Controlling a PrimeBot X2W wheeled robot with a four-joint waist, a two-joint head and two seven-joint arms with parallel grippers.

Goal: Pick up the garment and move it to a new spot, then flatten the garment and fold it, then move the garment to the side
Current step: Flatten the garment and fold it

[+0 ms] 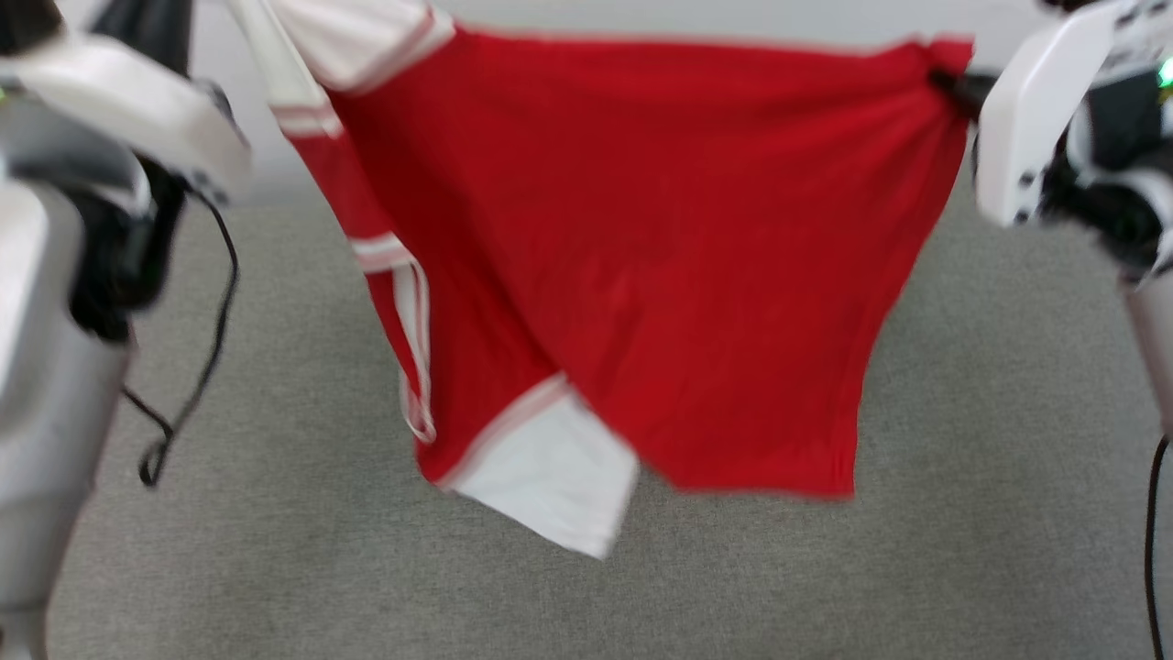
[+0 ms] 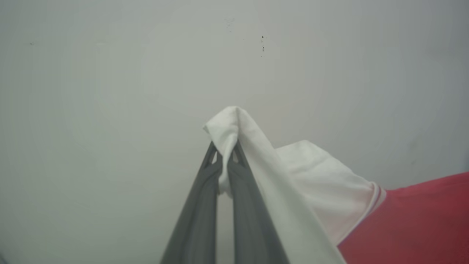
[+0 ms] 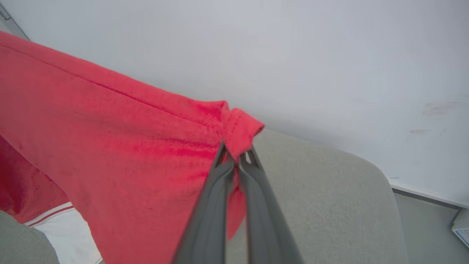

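The garment (image 1: 641, 247), a red jersey with white sleeves and striped trim, hangs stretched in the air between both arms, above the grey surface (image 1: 275, 550). Its lower white sleeve (image 1: 550, 477) dangles near the middle. In the left wrist view my left gripper (image 2: 224, 152) is shut on a fold of a white sleeve (image 2: 234, 124). In the right wrist view my right gripper (image 3: 236, 152) is shut on a red hem corner (image 3: 240, 128). In the head view the right gripper (image 1: 948, 84) pinches the garment's upper right corner. No letters or numbers show on the side facing me.
A grey fabric-covered surface lies below the hanging cloth, with a pale wall (image 1: 641, 18) behind it. A black cable (image 1: 197, 367) loops down from my left arm. The surface's rounded edge (image 3: 381, 183) and a strip of floor show in the right wrist view.
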